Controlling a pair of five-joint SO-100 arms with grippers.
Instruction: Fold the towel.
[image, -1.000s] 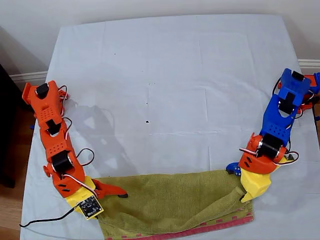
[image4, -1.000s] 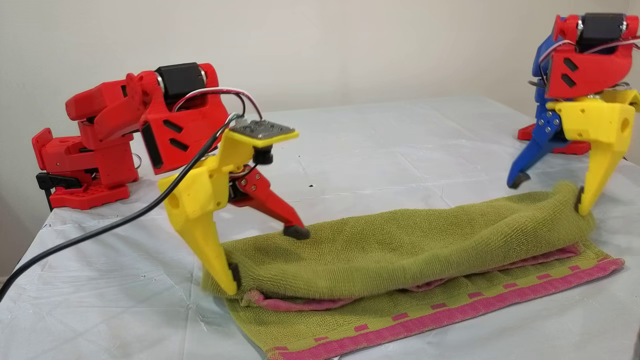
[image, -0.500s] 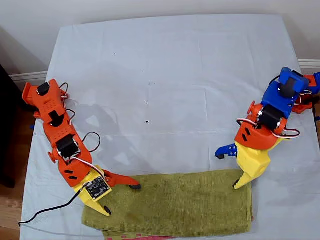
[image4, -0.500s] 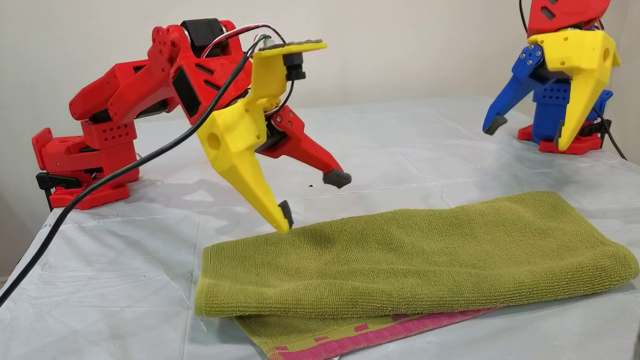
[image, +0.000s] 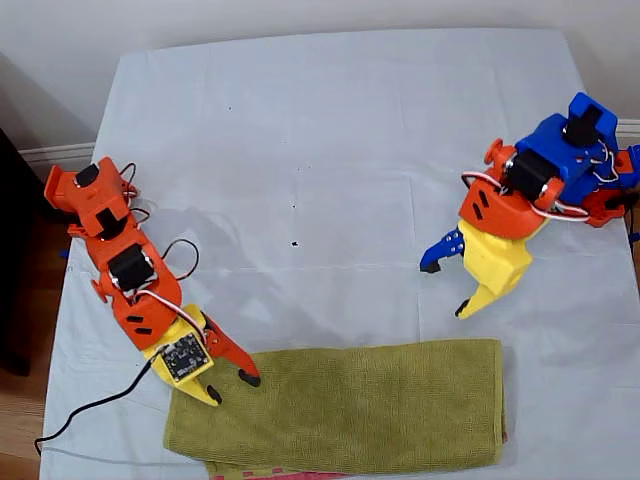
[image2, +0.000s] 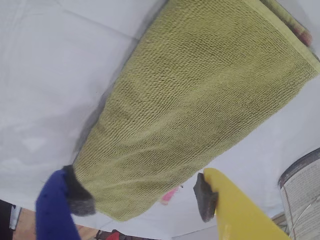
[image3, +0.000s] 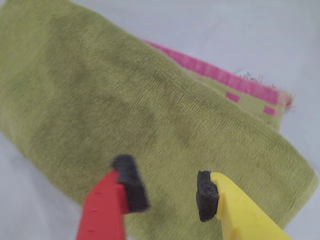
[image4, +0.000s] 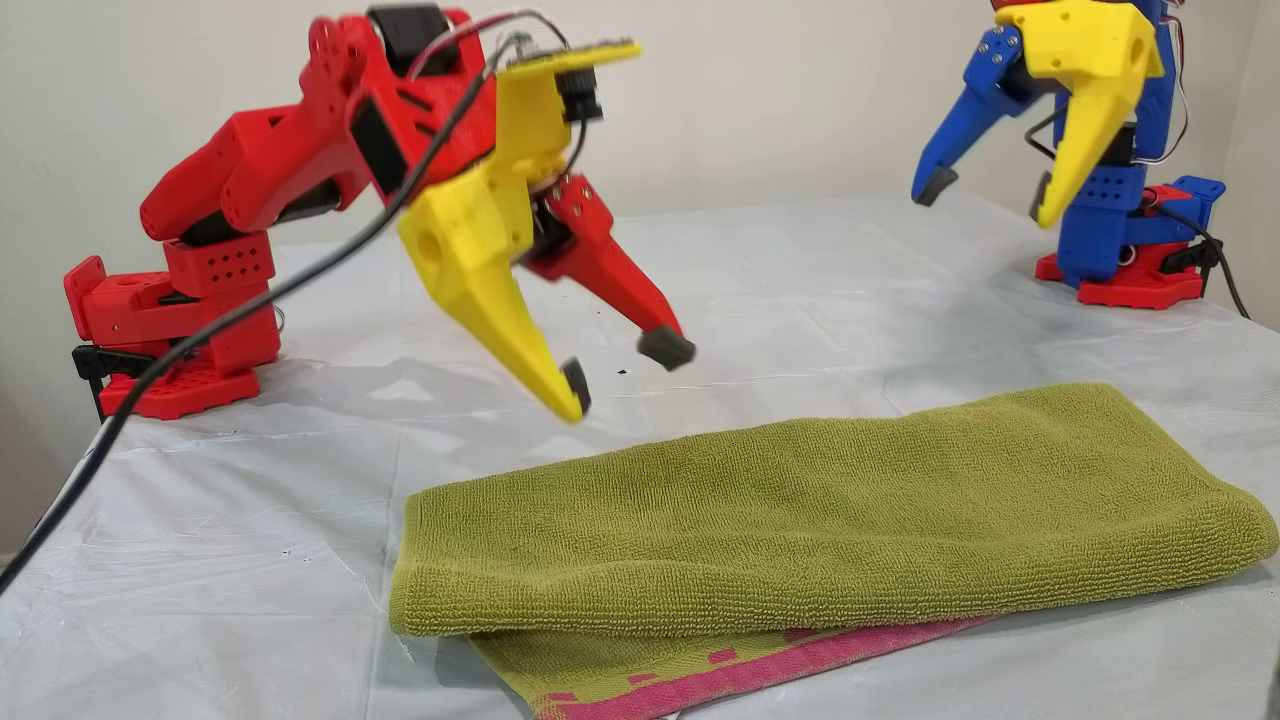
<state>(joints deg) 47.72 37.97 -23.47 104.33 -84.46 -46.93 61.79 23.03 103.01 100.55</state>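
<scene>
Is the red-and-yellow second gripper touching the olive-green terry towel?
Apart. The other view shows my second gripper hanging above the towel, white sheet visible between.

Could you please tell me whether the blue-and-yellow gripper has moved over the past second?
Yes. My first gripper has lifted off the olive-green terry towel and pulled back toward its blue base, both fingers open.

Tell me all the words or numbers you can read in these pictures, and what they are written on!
There are none to read. The towel has only pink checks and a pink hem, no letters. The small circuit board on the arm at the exterior view's left is too small and blurred to show any print. The white table sheet is plain.
</scene>
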